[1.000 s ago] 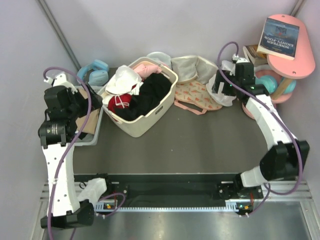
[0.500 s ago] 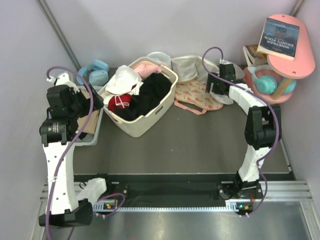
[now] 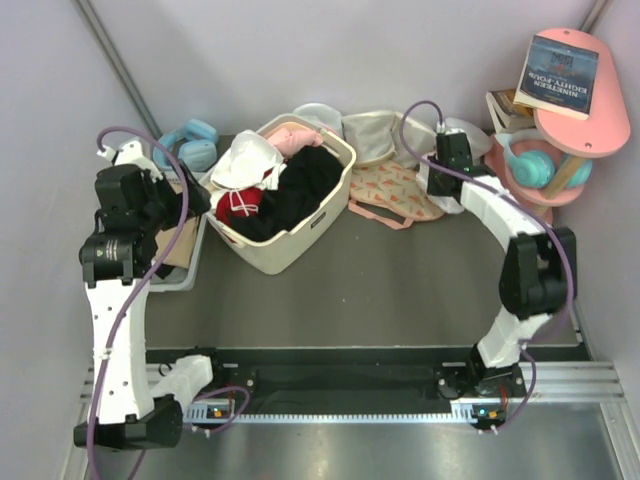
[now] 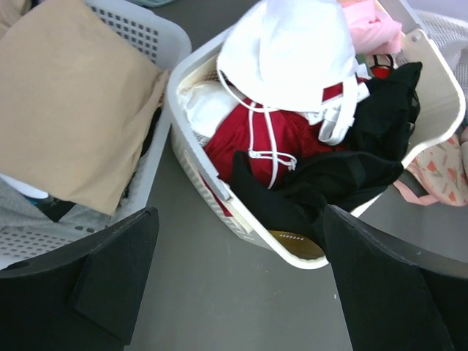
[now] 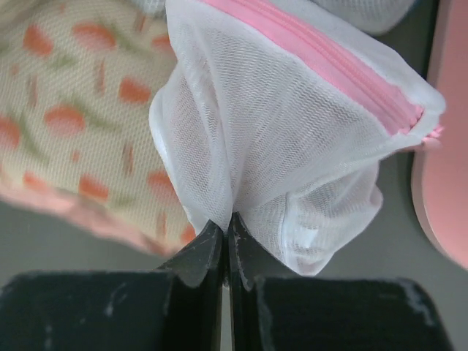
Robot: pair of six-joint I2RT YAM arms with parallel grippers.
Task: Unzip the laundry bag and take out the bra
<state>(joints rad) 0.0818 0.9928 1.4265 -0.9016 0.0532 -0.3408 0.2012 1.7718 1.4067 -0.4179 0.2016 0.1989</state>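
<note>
1. Table (image 3: 400,290): dark grey top, with both arms bolted at its near edge.
2. Laundry basket (image 3: 285,255): cream, at the far left-centre of the table, heaped with white, red, black and pink garments.
3. Crate (image 4: 142,33): pale and perforated, just beside the basket on its left. A folded tan cloth (image 4: 73,95) lies in it.
4. Printed cloth (image 3: 390,190): flat, cream with orange-pink motifs, lying on the table to the right of the basket.
5. Laundry bag (image 5: 292,131): white mesh pouch at the far right of the table, between the printed cloth and the pink stand (image 5: 447,146). It overlaps the cloth's edge. The pink zip (image 5: 336,66) runs along its upper edge, and the length in view is closed. What lies inside cannot be made out through the mesh.
6. Right gripper (image 5: 227,219): fingers pressed together, pinching a fold of the laundry bag's mesh on the side away from the zip.
7. Left gripper (image 4: 240,216): fingers spread wide and holding nothing, poised above the near-left wall of the basket, beside the crate.
8. Headphones (image 3: 530,165): teal, on the stand at far right.
9. Book (image 3: 558,72): lying flat on the stand's top shelf.
</note>
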